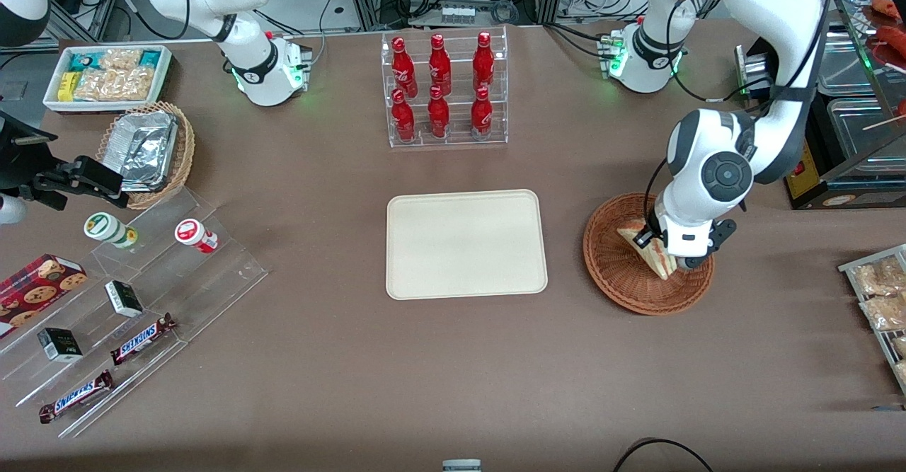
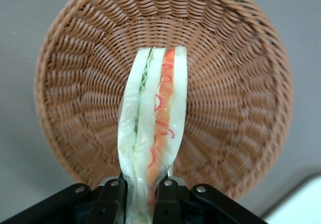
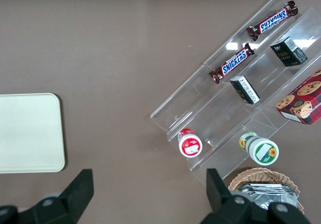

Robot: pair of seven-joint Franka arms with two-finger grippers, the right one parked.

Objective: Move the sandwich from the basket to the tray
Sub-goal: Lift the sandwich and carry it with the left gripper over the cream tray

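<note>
The reddish-brown wicker basket [image 1: 623,274] [image 2: 235,83] sits on the table toward the working arm's end, beside the cream tray [image 1: 466,243] [image 3: 27,132]. My left gripper [image 1: 662,249] [image 2: 141,199] hangs over the basket, shut on the sandwich [image 1: 655,249] [image 2: 154,128]. The wedge is wrapped in clear film and shows its green and red filling layers on the cut edge. It is squeezed between the two black fingers [image 2: 111,204], with the basket's woven floor beneath it. The tray holds nothing.
A clear rack of red bottles [image 1: 444,90] stands farther from the front camera than the tray. Acrylic steps with snack bars and cups [image 1: 127,316], a tan basket of foil containers [image 1: 145,150] and a white snack bin [image 1: 106,76] lie toward the parked arm's end.
</note>
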